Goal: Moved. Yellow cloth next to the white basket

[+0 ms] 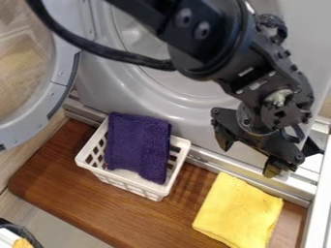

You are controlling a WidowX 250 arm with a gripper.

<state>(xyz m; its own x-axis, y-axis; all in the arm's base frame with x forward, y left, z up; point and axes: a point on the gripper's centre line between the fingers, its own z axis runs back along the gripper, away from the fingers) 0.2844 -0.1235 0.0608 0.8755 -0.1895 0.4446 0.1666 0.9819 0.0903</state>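
Yellow cloth (239, 210) lies on the table (71, 196) next to the white basket (126, 184), so the moving seems still to come, and for the jaws, spread apart and empty near it, maybe going down to grasp it is next.

Bright yellow cloth (239, 210), white basket (129, 183)
The towel (138, 145) is deep purple, the tabletop (74, 189) reddish-brown with streaky wood grain, the pincer (249, 156) black, the basket latticed.
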